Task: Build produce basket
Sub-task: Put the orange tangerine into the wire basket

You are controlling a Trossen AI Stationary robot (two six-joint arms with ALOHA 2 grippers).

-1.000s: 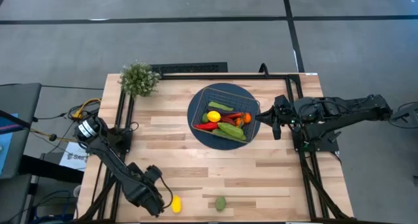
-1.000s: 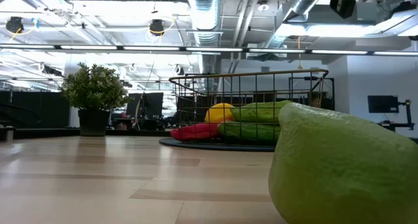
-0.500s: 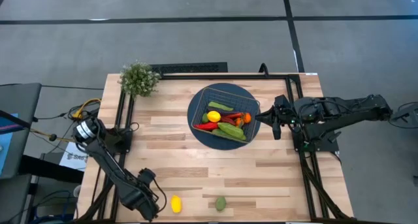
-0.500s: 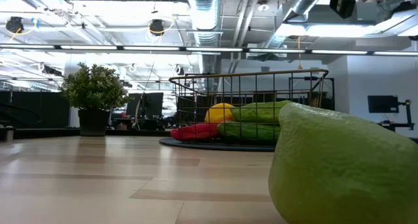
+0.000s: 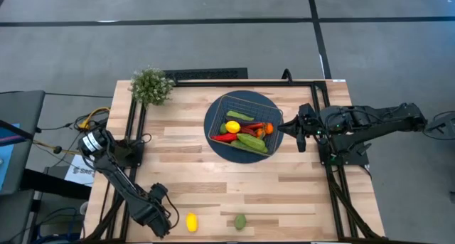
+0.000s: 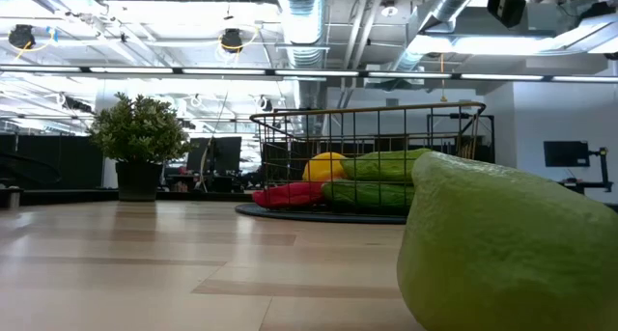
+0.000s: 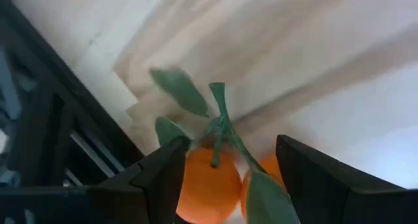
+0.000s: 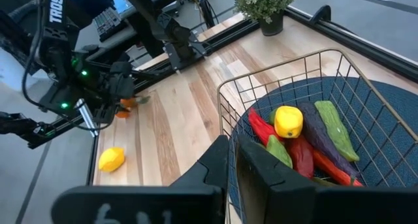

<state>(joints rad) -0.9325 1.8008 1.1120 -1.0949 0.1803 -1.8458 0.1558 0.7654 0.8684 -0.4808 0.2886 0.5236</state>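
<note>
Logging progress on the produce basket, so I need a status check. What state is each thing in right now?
left gripper: at the near left table edge, part open over small oranges with leaves
right gripper: shut, empty, waiting beside the basket
basket: upright on the blue mat, partly filled with produce
lemon: loose on the table
lime: loose on the table

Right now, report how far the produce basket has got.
Done: the basket on its blue mat already holds a lemon, cucumbers, a red pepper and more. Nothing in hand yet: the left pincer, at the table's near left corner, is coming down open over a pair of small oranges. Left: a second lemon and a lime lie loose near the front edge. The right pincer waits beside the basket.
</note>
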